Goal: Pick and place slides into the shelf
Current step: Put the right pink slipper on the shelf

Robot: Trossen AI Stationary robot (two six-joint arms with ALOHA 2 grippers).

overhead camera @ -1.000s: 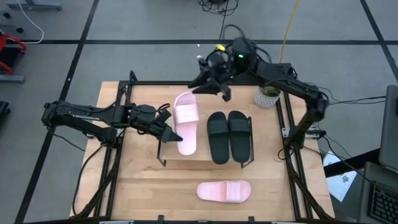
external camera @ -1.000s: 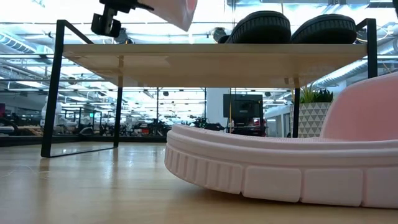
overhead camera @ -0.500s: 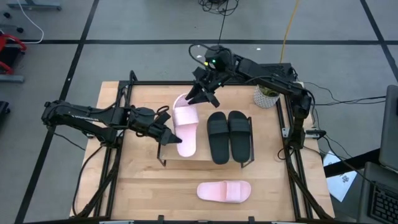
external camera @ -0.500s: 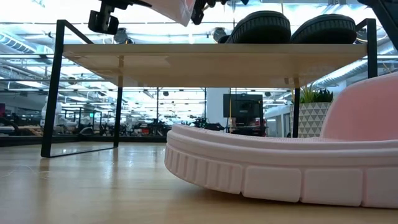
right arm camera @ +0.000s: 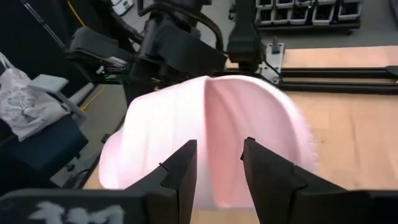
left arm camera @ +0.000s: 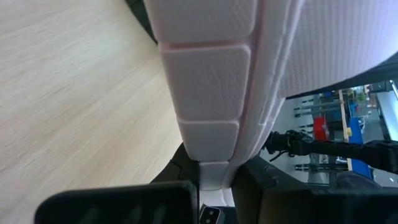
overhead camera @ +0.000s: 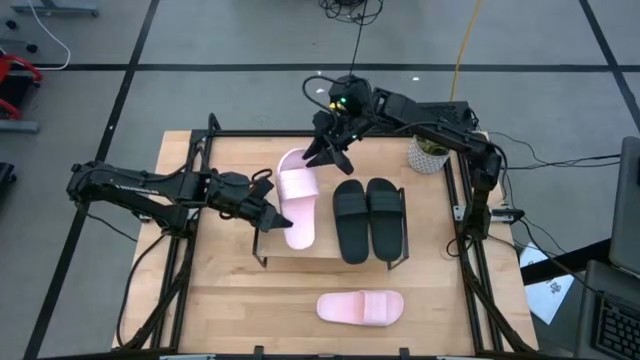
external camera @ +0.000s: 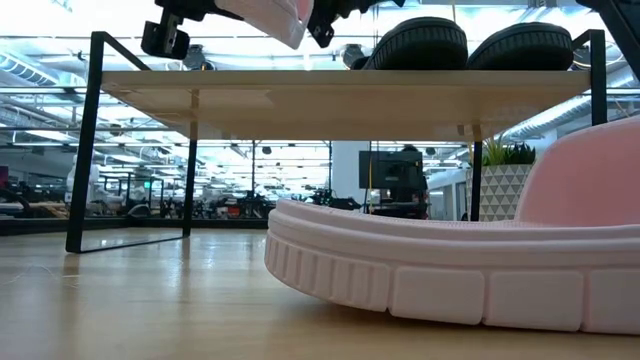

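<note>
A pale pink slide [overhead camera: 298,195] hangs tilted above the left part of the shelf [overhead camera: 325,262], with my left gripper [overhead camera: 280,220] shut on its near end. My right gripper [overhead camera: 319,157] stands open at the slide's far end [right arm camera: 211,118]; in its wrist view the pink strap fills the space beyond the fingers. The black pair [overhead camera: 369,218] rests sole-down on the shelf's board, to the right. The second pink slide [overhead camera: 361,307] lies on the table near the front edge and fills the low view [external camera: 470,270]. My left gripper pinches the pink slide's sole at its near end [left arm camera: 212,175] between its two fingers, coming from the table's left. The slide is lifted clear of the shelf board, tilted [external camera: 282,18]. My right gripper: I cannot tell whether its fingers [right arm camera: 181,171] touch the slide's far end.
A small potted plant [overhead camera: 430,155] stands at the table's far right. The shelf's black frame posts [external camera: 85,140] rise at its corners. Bare wooden table [overhead camera: 225,290] lies to the left of and in front of the shelf.
My right gripper has come down and toward the table's left, tipping forward, from beyond the shelf to the far end of the pink slide. The slide stays held up over the shelf.
</note>
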